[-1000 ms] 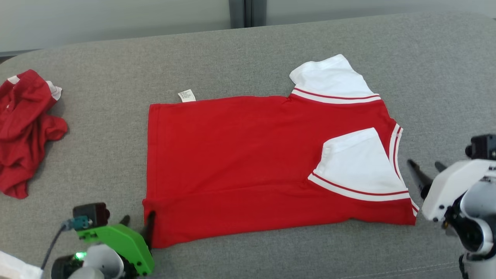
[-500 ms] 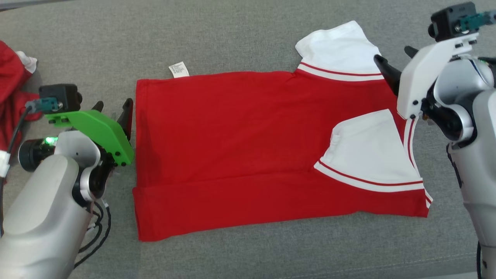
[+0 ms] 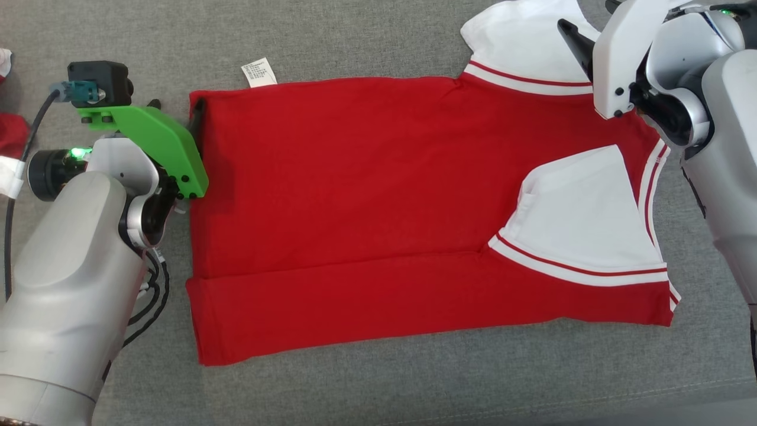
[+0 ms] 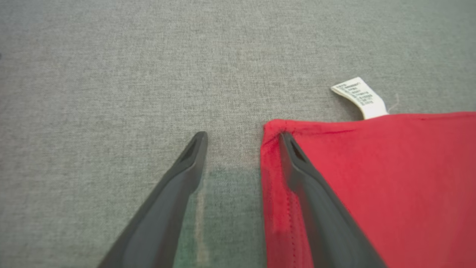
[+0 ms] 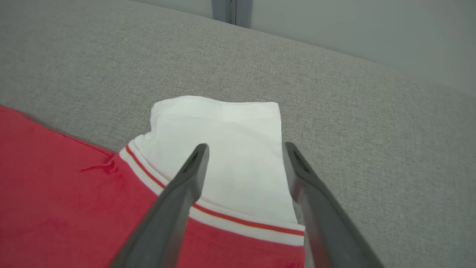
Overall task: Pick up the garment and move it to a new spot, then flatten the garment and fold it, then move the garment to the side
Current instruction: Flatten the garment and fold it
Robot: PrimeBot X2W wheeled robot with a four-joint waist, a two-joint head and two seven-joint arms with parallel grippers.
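Note:
A red T-shirt (image 3: pixel 366 195) with white sleeves lies flat on the grey cushion (image 3: pixel 366 35), its near long edge folded over. My left gripper (image 3: pixel 176 107) is open at the shirt's far left corner. In the left wrist view the left gripper (image 4: pixel 243 136) straddles the hem, with one finger (image 4: pixel 316 193) over the red cloth (image 4: pixel 390 178) and the other over bare cushion. My right gripper (image 3: pixel 585 18) is open over the far white sleeve (image 3: pixel 520 41). In the right wrist view the right gripper (image 5: pixel 246 146) has one fingertip over that sleeve (image 5: pixel 223 126) and the other at its outer edge.
A white care label (image 3: pixel 258 72) sticks out past the shirt's far edge. A second red garment (image 3: pixel 10 127) lies at the left border. A pale wall (image 5: pixel 334 26) rises behind the cushion. A seam (image 3: pixel 532 402) runs along the cushion's front.
The head camera has tilted down and closer. My left gripper went from the shirt's near left corner to its far left corner. My right gripper went from beside the collar to the far sleeve.

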